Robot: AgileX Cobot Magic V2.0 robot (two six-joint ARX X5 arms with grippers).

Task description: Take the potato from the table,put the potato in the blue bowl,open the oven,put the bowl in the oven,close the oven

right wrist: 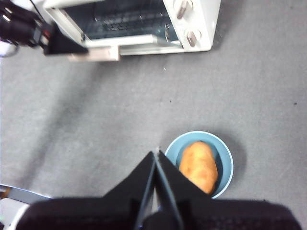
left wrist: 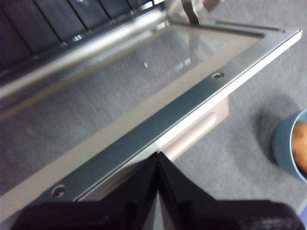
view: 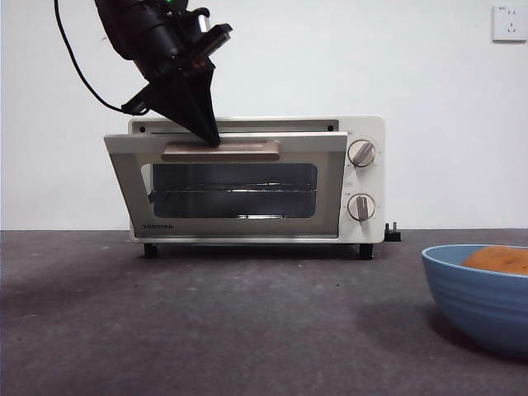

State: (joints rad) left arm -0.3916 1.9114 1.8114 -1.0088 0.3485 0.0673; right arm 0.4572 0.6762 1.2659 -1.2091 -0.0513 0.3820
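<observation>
The oven [view: 363, 177] stands at the back of the table, its glass door [view: 231, 190] tilted partly open. My left gripper [view: 212, 139] comes down from the upper left, shut, with its tip against the top of the beige handle [view: 221, 150]. In the left wrist view the shut left gripper [left wrist: 158, 155] sits at the door's metal rim [left wrist: 192, 103], just behind the handle [left wrist: 201, 129]. The potato [right wrist: 198, 166] lies inside the blue bowl [right wrist: 225, 163] on the table, at the front right [view: 474, 301]. My right gripper [right wrist: 157, 154] hovers shut above the bowl's edge, holding nothing.
A wire rack [view: 235, 191] shows inside the oven. Two knobs [view: 361, 153] are on its right side. A black plug [view: 393, 233] sits by the oven's right foot, and a wall socket [view: 509, 23] is at the top right. The dark grey table [view: 206, 322] spreads in front.
</observation>
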